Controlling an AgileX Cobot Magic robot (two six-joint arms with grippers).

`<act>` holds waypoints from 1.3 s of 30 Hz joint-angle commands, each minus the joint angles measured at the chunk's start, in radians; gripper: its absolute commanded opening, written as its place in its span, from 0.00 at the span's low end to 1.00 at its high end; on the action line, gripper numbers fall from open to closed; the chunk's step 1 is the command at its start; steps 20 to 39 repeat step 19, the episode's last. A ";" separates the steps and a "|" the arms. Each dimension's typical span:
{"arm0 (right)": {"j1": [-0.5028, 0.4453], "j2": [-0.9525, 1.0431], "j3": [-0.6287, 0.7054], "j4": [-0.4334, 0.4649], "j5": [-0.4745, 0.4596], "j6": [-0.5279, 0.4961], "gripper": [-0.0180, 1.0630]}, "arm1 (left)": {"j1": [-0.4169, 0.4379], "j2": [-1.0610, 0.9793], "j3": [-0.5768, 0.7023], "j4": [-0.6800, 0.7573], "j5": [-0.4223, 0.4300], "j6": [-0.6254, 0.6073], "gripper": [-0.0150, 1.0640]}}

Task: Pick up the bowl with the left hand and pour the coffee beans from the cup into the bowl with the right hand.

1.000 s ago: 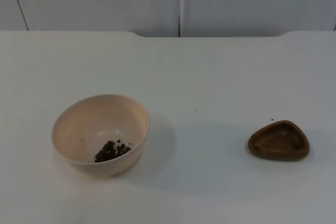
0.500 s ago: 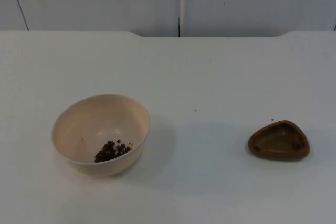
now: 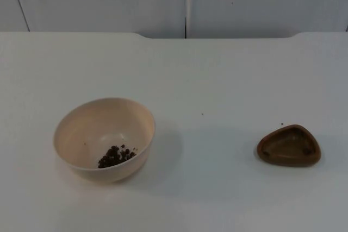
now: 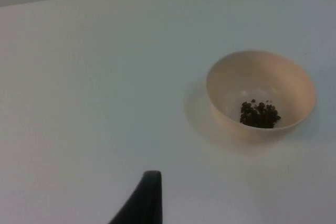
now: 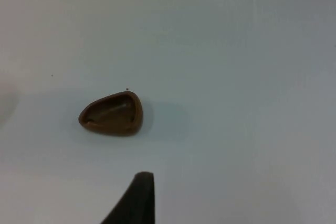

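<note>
1. Bowl (image 3: 104, 138), cream and round, stands upright on the white desk (image 3: 217, 80), toward the left arm's side.
2. Coffee beans (image 3: 115, 156) lie in a small dark heap at the bowl's bottom.
3. Brown cup (image 3: 289, 145), low and rounded-triangular, sits upright on the desk well apart from the bowl, toward the right arm's side; it looks nearly empty.
4. One dark speck (image 3: 281, 124) lies just beside the cup.
5. Left gripper's fingertip (image 4: 144, 200) hovers above the desk, away from the bowl; whether it is released or clenched I cannot tell.
6. Right gripper's fingertip (image 5: 137, 199) hangs high above the desk, well away from the cup; its state I cannot tell.
</note>
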 commanded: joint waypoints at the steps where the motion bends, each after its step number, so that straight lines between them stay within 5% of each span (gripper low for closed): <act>1: -0.009 -0.003 0.002 0.004 -0.009 0.002 0.99 | 0.035 -0.004 0.004 -0.003 -0.009 0.003 0.99; 18: -0.009 -0.003 0.002 0.004 -0.009 0.002 0.99 | 0.199 -0.004 0.004 -0.003 -0.009 0.003 0.99; 39: -0.009 -0.003 0.002 0.004 -0.009 0.002 0.99 | 0.199 -0.004 0.004 -0.003 -0.009 0.003 0.99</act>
